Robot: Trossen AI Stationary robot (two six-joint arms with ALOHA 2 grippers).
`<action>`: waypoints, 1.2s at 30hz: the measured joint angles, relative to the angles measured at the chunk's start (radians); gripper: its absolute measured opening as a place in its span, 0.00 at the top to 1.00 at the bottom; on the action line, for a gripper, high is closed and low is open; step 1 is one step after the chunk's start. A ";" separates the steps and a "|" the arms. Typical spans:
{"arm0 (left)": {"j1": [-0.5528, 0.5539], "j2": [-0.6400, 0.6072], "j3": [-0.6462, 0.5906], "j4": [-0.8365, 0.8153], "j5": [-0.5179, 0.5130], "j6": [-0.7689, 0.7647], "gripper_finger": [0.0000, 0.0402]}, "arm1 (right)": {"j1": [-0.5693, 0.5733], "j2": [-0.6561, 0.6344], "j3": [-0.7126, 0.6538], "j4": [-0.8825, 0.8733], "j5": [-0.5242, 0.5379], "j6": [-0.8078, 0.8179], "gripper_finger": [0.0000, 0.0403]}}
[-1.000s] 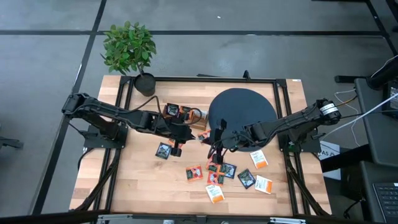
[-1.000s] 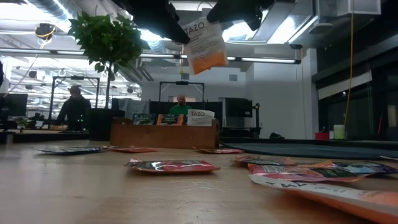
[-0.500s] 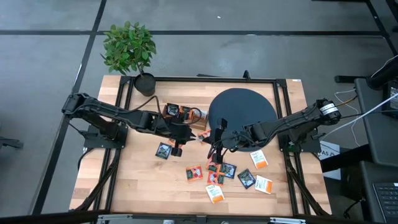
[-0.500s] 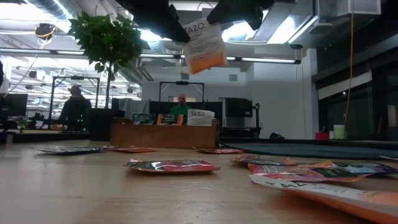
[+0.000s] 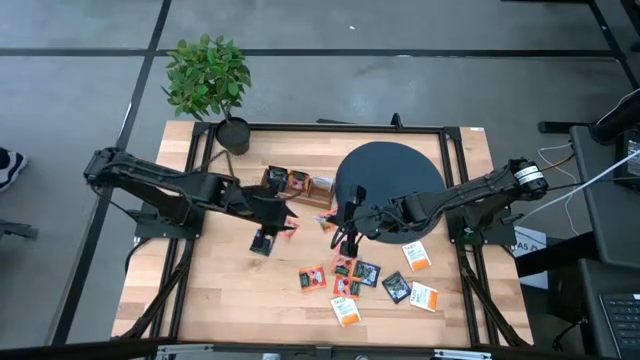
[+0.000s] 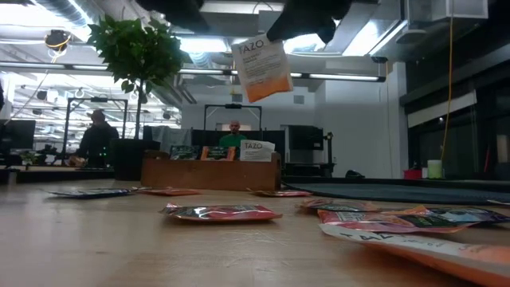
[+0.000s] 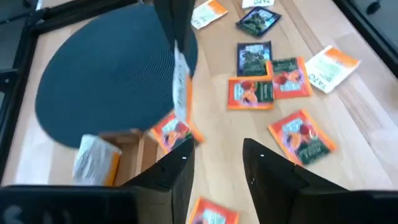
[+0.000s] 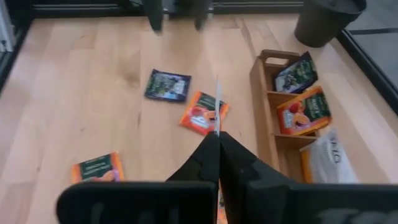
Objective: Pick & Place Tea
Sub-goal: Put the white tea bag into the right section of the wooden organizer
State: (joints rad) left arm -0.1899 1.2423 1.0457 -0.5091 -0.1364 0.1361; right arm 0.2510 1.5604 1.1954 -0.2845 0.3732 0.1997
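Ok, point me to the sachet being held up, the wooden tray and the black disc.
held sachet [image 6: 262,68], low view, middle of its white and orange face.
wooden tray [image 8: 263,92], right wrist view, on its long side wall.
black disc [image 5: 392,172], high view, bare middle of its top.

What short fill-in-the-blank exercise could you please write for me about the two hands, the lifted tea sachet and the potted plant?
1. The right hand holds a sachet up in the air, and the brand name printed on it reads ____.
2. The left hand holds nothing, and its fingers stand ____.
3. The potted plant stands at the table corner on the ____ arm's side.

Missing words: TAZO; open; left
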 joint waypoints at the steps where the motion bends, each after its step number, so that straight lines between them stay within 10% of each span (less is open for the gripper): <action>1: 0.000 -0.020 -0.003 -0.007 0.000 0.000 0.68 | -0.010 0.000 0.000 0.000 0.000 -0.016 0.99; 14: 0.011 -0.268 -0.265 0.089 0.000 -0.105 0.99 | -0.169 -0.001 -0.120 0.160 -0.040 -0.090 0.99; 36: 0.013 -0.350 -0.532 0.381 0.057 -0.141 0.99 | -0.307 0.016 -0.250 0.411 -0.139 -0.186 0.99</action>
State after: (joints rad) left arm -0.1768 0.8921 0.5133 -0.1284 -0.0795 -0.0051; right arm -0.0564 1.5764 0.9453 0.1263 0.2338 0.0135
